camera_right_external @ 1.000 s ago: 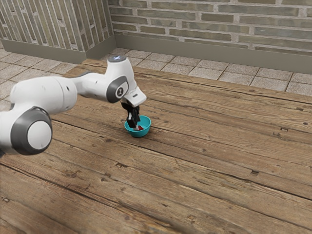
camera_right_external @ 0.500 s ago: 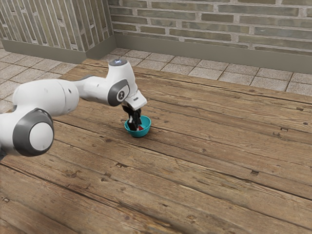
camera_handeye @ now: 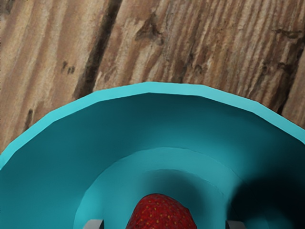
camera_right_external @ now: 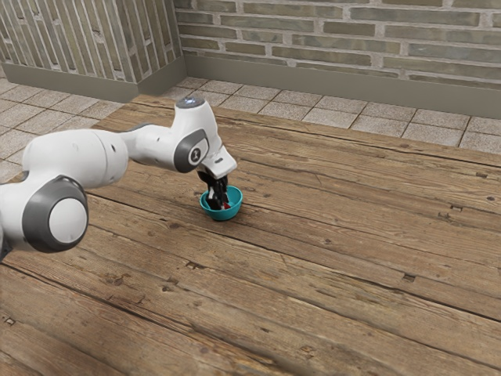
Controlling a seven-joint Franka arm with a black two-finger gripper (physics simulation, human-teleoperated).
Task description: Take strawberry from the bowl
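Teal bowl [camera_right_external: 224, 215] stands on the desk [camera_right_external: 329, 266], the open hand [camera_right_external: 220, 205] reaching inside its rim [camera_handeye: 174, 88], fingers [camera_handeye: 94, 224] astride the strawberry [camera_handeye: 161, 214], evidently so closing would grip both sides.

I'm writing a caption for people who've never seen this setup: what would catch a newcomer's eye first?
Probably the turquoise bowl, the brightest thing on the brown wooden table, with the red strawberry inside it. Next, the big white arm, which comes in from the exterior view's left and dips its black claw into the bowl, open around the strawberry.
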